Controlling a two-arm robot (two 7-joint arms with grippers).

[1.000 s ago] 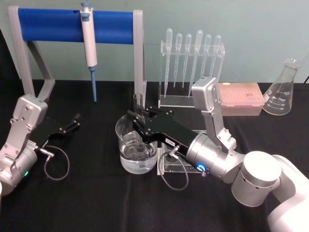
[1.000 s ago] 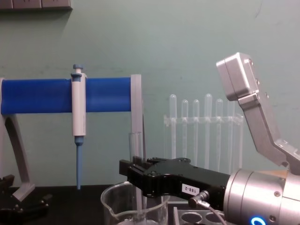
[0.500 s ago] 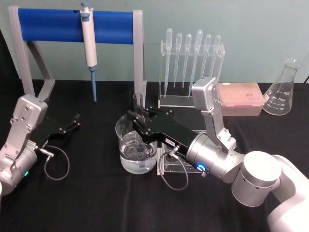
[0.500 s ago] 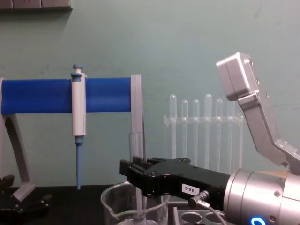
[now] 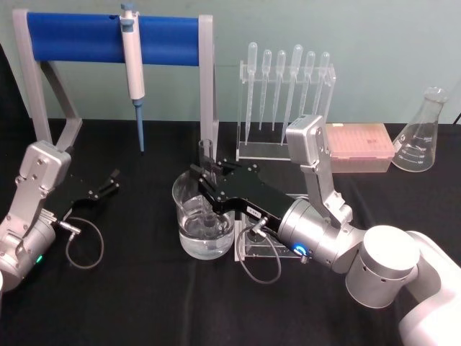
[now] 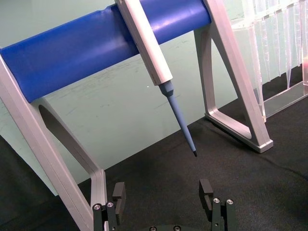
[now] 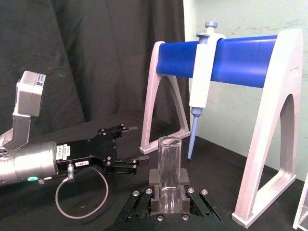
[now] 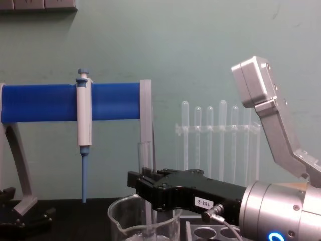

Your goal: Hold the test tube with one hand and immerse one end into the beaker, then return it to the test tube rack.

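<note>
On black table (image 5: 130,288), right hand (image 5: 207,178) grips test tube (image 5: 206,153) inside beaker (image 5: 187,244).

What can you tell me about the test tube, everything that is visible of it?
The test tube is a long tube of clear glass with an open rim at the top. It stands upright, clamped around its middle by the right gripper, whose flat black jaws press on it from both sides. Its lower end reaches down inside the beaker and appears to dip into the clear liquid there.
</note>
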